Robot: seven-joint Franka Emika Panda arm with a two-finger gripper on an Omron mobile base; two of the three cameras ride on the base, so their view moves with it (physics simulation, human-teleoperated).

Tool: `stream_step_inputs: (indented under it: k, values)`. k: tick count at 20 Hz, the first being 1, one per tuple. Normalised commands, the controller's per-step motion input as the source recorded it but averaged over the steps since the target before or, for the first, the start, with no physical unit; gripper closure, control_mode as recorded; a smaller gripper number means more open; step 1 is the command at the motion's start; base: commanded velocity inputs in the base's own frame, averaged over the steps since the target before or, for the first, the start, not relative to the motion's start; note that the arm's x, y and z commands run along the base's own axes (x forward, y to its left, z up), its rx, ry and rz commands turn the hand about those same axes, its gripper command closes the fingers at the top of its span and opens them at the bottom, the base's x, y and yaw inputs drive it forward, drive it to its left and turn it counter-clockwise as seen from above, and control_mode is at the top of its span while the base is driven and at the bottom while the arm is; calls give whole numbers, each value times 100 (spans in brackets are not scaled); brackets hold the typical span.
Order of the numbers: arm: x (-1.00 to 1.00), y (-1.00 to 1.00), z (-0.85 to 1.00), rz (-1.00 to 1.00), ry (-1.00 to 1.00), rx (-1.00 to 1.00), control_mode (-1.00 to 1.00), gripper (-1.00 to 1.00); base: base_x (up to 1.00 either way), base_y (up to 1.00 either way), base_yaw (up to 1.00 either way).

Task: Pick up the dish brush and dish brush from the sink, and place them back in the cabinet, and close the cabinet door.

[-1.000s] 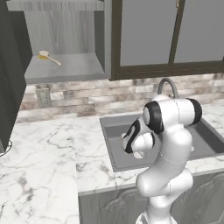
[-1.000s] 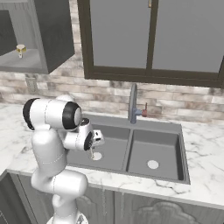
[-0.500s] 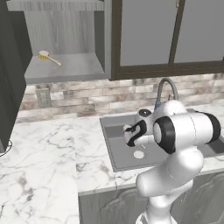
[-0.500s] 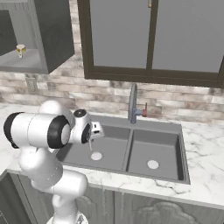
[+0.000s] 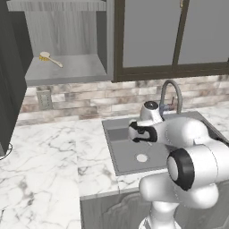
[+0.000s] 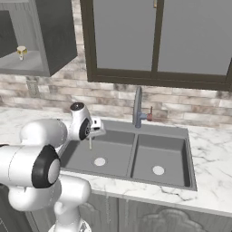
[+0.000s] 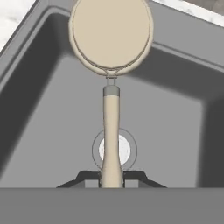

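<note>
My gripper (image 7: 111, 177) is shut on the thin wooden handle of a dish brush (image 7: 111, 127). Its round cream head (image 7: 110, 35) points away from the hand. The gripper (image 6: 92, 134) hangs over the left basin of the dark grey sink (image 6: 149, 128), with the brush handle (image 6: 90, 143) poking down from it. From the left base view the hand (image 5: 136, 133) is above the same basin of the sink (image 5: 117, 167). A second dish brush (image 5: 50, 58) lies on the shelf of the open cabinet (image 5: 67, 71), and it shows small at the cabinet's (image 6: 27, 68) back (image 6: 21, 51).
A white drain disc (image 7: 124, 150) lies on the basin floor under the brush. The tall curved tap (image 6: 137, 106) rises behind the sink, in front of a dark-framed window (image 6: 156, 41). Marble counter (image 5: 40, 165) stretches to the left of the sink.
The arm's big links have swung round toward the cameras. The hand, still shut on the brush, has risen a little above the left basin.
</note>
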Motion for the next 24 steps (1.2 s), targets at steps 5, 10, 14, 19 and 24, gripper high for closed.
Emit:
stream_step_inputs:
  k: [5, 10, 14, 19, 24]
  values:
    - [-48, 0, 62, -8, 0, 0, -100, 100, 0, 0, 0]
    - [-48, 0, 54, -9, 0, 0, -100, 100, 0, 0, 0]
    - [-53, -1, 47, -7, 0, 0, -100, 100, 0, 0, 0]
    - [-43, -5, 39, -6, -1, 0, -100, 100, 0, 0, 0]
    - [-37, -6, 31, -1, -2, 0, -100, 100, 0, 0, 0]
